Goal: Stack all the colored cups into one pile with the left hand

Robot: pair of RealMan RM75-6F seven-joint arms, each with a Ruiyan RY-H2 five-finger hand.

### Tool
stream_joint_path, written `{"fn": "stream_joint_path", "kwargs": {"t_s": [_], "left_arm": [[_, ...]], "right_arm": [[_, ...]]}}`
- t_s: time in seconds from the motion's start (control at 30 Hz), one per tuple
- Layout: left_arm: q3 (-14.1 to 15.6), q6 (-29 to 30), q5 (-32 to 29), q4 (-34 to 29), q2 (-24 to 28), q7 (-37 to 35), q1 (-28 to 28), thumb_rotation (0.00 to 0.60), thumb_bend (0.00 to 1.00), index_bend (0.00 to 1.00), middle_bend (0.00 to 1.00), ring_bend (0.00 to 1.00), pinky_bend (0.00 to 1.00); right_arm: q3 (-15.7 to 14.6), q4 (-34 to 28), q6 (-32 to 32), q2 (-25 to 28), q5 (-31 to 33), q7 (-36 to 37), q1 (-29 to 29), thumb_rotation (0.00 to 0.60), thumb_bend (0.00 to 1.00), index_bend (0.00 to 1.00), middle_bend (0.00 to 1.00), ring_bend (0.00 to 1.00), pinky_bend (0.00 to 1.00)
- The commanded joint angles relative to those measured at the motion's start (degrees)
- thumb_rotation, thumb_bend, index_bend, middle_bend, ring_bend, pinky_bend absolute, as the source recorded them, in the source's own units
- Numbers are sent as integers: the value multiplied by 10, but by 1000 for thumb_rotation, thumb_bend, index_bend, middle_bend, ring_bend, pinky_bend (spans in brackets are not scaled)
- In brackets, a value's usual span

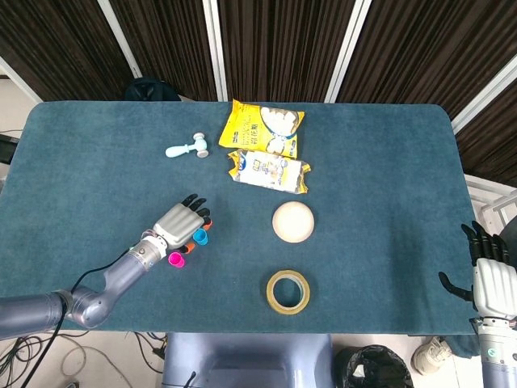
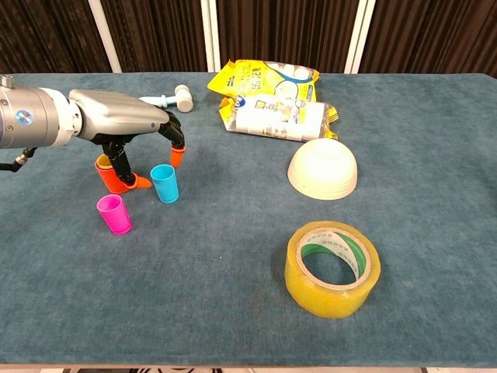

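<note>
Blue cup [image 2: 164,183] stands free beneath the spread, empty left hand [image 2: 124,128].

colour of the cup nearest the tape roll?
Blue cup; clearest in the chest view.

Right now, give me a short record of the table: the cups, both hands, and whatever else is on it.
cups: blue cup, pink cup, orange cup with a yellow cup nested inside, all upright
left hand: over the orange cup, fingers reaching down around the orange and blue cups, holding nothing
right hand: off the table's right edge, fingers spread
other items: tape roll, upturned bowl, two snack bags, small mallet
</note>
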Motion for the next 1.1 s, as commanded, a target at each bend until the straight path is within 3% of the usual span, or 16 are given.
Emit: {"fn": "stream_joint_path", "kwargs": {"t_s": [0.03, 0.8, 1.1], "left_arm": [[1, 1, -2, 3, -3, 2, -1, 600, 273, 392, 207, 0, 8], [2, 12, -7, 18, -20, 11, -5, 600, 341, 443, 224, 0, 16], [-19, 49, 6, -30, 26, 3, 2, 600, 341, 444, 227, 0, 19]], "right_arm": [[0, 0, 0, 0, 0, 0, 0, 600, 305, 89, 44, 96, 36], [1, 1, -4, -2, 3, 1, 1, 600, 305, 89, 44, 96, 36], [1, 0, -2, -1, 2, 2, 1, 600, 305, 88, 44, 96, 36]]}}
